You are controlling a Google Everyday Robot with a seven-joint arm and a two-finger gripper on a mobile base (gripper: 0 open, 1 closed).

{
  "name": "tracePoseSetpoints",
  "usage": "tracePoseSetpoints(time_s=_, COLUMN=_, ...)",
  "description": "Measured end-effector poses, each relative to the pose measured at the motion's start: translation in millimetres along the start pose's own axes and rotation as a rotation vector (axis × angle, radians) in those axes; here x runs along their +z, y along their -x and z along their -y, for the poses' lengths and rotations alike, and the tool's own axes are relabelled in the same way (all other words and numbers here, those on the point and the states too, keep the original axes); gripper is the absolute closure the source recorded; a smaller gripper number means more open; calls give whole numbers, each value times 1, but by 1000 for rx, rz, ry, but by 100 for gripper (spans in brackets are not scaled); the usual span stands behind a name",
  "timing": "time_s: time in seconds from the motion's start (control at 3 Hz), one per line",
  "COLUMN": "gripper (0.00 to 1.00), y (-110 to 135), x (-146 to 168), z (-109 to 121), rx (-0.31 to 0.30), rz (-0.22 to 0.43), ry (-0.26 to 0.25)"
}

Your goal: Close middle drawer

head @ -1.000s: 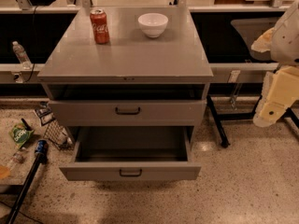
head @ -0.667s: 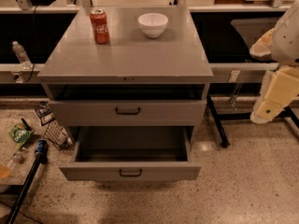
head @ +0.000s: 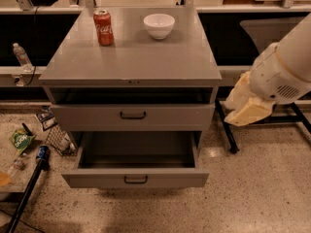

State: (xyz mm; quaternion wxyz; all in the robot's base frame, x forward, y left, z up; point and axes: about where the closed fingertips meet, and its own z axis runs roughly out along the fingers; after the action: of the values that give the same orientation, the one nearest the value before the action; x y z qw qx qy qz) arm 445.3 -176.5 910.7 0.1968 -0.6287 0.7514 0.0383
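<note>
The gripper hangs beside the cabinet; whether it is clenched, I cannot tell. The middle drawer stands pulled out, lower and well apart from it. Best to press its front squarely near the handle.

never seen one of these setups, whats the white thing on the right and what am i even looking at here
This is one picture from a single camera looking down at a grey cabinet; where the camera is mounted is not known. The white and cream shape on the right is the robot's arm. It ends in the gripper, which hangs beside the cabinet, apart from it, with nothing visibly in it. On the cabinet top stand a red soda can and a white bowl. The middle drawer is pulled far out and looks empty; the job is to push it shut. The drawer above it is out only slightly. A green packet lies on the floor at left.
</note>
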Motion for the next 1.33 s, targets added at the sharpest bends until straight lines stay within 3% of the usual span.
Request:
tracePoseSetpoints(time_s=0.33, gripper=83, y=5, x=53, z=-18, rx=-25, rz=60, ry=34)
tracePoseSetpoints(time_s=0.67, gripper=100, y=15, x=104, z=-40, rx=-85, rz=135, ry=54)
tracePoseSetpoints(time_s=1.0, gripper=100, y=15, x=103, z=-40, rx=-84, rz=134, ry=54)
tracePoseSetpoints(time_s=1.33, gripper=100, y=6, x=132, z=-45, rx=-52, rz=171, ry=45)
